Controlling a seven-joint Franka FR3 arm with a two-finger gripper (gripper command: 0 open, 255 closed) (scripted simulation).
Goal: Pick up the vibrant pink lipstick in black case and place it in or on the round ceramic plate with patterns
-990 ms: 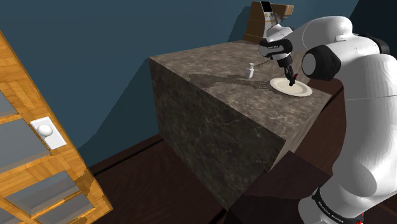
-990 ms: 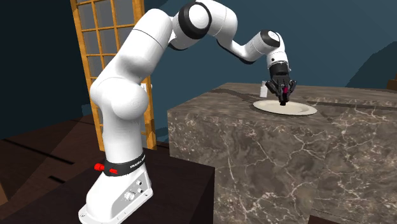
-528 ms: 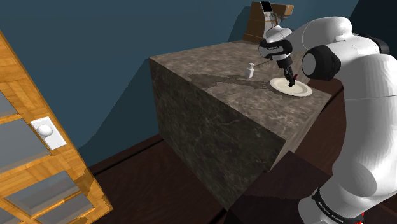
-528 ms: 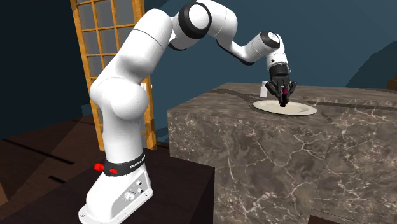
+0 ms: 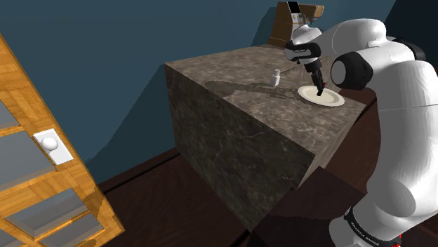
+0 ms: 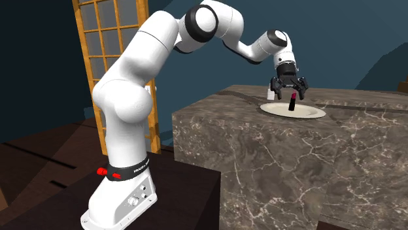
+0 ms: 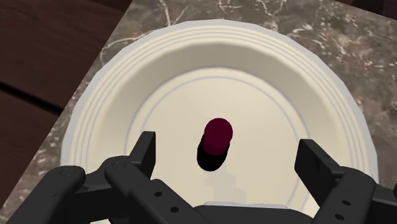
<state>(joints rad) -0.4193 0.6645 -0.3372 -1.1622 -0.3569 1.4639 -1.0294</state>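
The gripper (image 6: 290, 95) hangs wide open just over the cream plate (image 6: 312, 112), holding nothing. The lipstick (image 6: 292, 102), dark pink tip in a black case, stands upright near the plate's centre. In the second exterior view it is at 6 o'clock of the gripper, between the spread fingers (image 7: 145, 151) and touching neither. In the shoulder view a small white bottle (image 5: 276, 77) stands on the stone tabletop (image 5: 267, 105) at 10 o'clock of the plate.

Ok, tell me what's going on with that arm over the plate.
The white arm holds its pincer open over the pale plate, which sits on the stone-patterned block. The lipstick, dark pink tip in a black case, stands upright on the plate between the two fingers, and neither touches it. So the lipstick is on the plate and not held.
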